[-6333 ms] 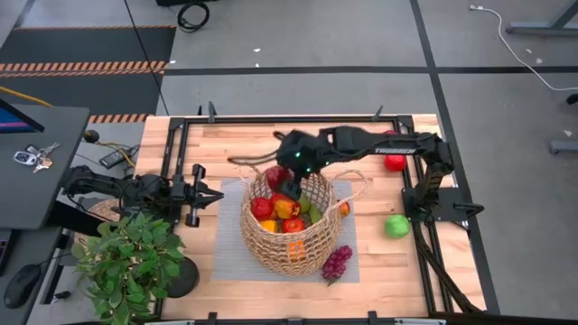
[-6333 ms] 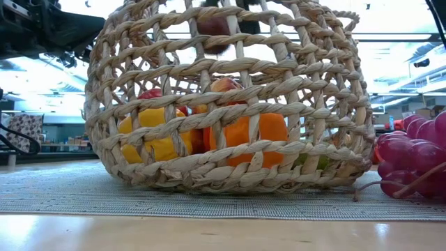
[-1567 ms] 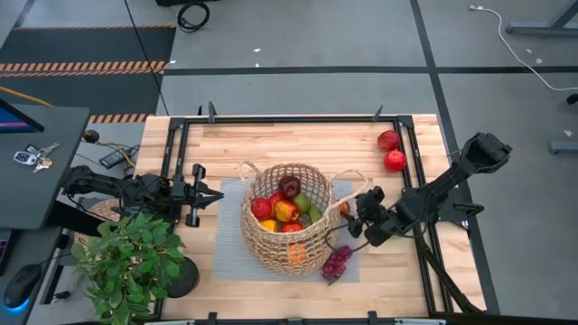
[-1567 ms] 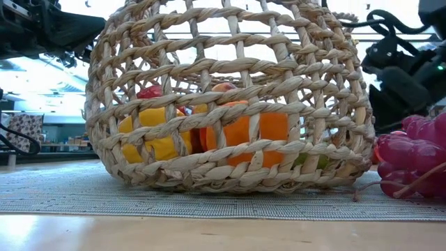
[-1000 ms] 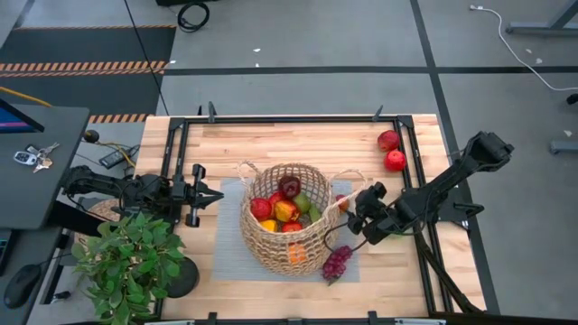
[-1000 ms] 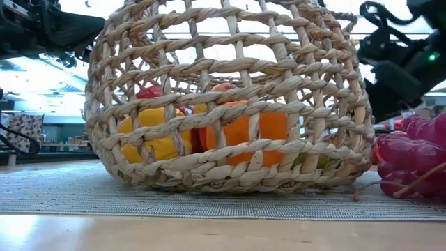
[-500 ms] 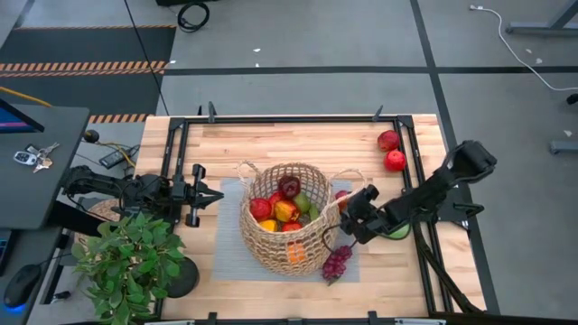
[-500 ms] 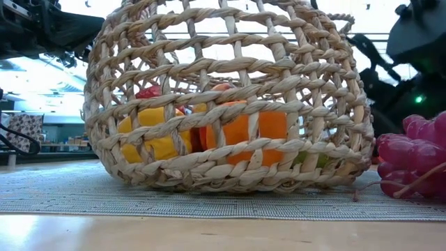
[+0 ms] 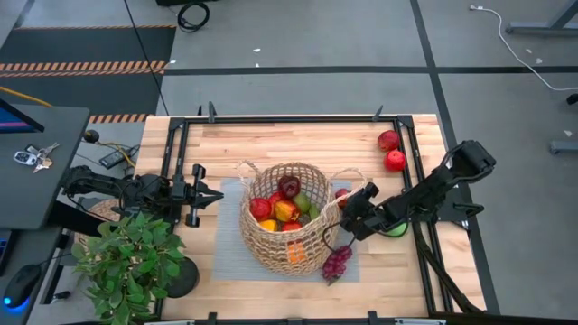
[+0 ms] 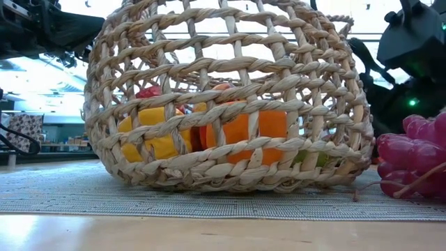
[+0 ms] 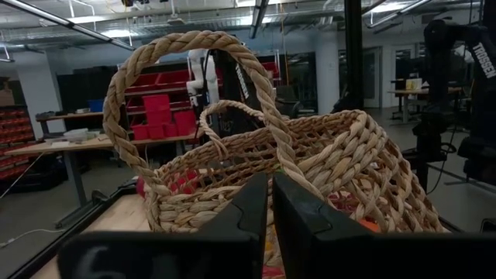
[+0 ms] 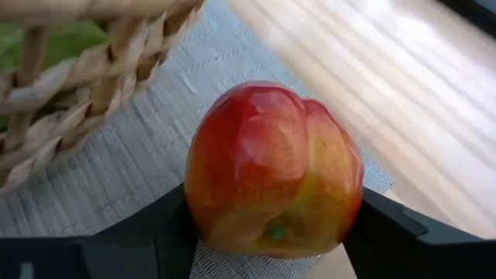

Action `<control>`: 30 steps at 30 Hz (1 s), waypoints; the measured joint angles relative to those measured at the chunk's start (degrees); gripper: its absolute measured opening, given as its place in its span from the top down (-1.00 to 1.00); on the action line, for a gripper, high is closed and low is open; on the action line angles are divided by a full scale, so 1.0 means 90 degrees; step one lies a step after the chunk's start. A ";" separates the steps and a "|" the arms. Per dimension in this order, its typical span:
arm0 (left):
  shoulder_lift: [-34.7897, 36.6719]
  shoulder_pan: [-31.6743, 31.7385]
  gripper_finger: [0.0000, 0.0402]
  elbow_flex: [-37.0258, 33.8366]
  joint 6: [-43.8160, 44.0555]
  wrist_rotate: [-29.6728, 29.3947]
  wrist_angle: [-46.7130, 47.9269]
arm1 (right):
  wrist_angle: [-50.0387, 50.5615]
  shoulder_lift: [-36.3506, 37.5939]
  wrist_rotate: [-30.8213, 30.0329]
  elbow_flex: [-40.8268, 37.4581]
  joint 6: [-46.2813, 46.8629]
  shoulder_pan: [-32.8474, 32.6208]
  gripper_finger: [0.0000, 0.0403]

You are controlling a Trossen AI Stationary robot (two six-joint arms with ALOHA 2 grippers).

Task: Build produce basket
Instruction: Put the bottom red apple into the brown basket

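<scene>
The tan wicker basket (image 9: 291,217) stands on a grey mat (image 9: 230,248) and holds several toy fruits. My right gripper (image 9: 347,210) is low at the basket's right side, shut on a red-orange fruit (image 12: 273,167). Purple grapes (image 9: 337,263) lie on the mat's near right corner. A green apple (image 9: 396,231) shows partly under my right arm. Two red apples (image 9: 391,150) lie at the far right. My left gripper (image 9: 215,195) waits shut, left of the basket, pointing at it. My right gripper pinches the red-orange fruit between its two fingers, one on each of the fruit's opposite sides (image 12: 198,213). The fingers (image 12: 391,232) reach in low from the table's right. The fruit's underside looks to be on the grey mat's edge, close beside the basket wall (image 12: 85,85).
A potted green plant (image 9: 126,262) stands at the near left corner. A black frame (image 9: 289,118) runs round the tabletop. Bare wood lies at the far side behind the basket. A desk with keys (image 9: 32,155) stands left of the table.
My right gripper has moved toward the table's right and down, from above the basket to the basket's right side, and its fingers have closed on the red-orange fruit. The basket and the grapes have stayed in place.
</scene>
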State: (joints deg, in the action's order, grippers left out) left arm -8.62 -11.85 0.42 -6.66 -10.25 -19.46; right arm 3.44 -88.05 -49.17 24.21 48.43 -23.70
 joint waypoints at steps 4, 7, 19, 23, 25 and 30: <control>0.0000 -0.0001 0.83 -0.0002 0.0000 -0.0001 0.0002 | 0.0327 0.0439 -0.0127 0.0000 -0.0001 -0.0022 -0.33; 0.0000 0.0000 0.82 0.0000 0.0000 0.0000 0.0001 | 0.0718 0.0968 -0.0141 0.0000 0.0094 -0.0031 -0.36; 0.0000 -0.0001 0.84 -0.0002 0.0000 -0.0001 0.0000 | 0.1539 0.3279 0.4018 0.0000 -0.0208 -0.0180 -0.35; 0.0000 -0.0001 0.82 0.0000 0.0000 -0.0001 0.0002 | 0.1204 0.3750 0.5201 0.0000 -0.0257 -0.0435 -0.35; 0.0000 -0.0001 0.83 -0.0001 0.0000 0.0000 0.0000 | 0.0610 0.3869 0.5422 0.0000 -0.0386 -0.0624 -0.35; 0.0000 0.0000 0.86 -0.0001 0.0000 0.0000 0.0001 | -0.1645 0.3836 0.5083 0.0000 -0.1364 -0.1133 -0.35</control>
State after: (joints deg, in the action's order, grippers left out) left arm -8.62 -11.85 0.42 -6.66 -10.25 -19.45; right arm -11.36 -53.52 -3.42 24.21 36.15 -33.90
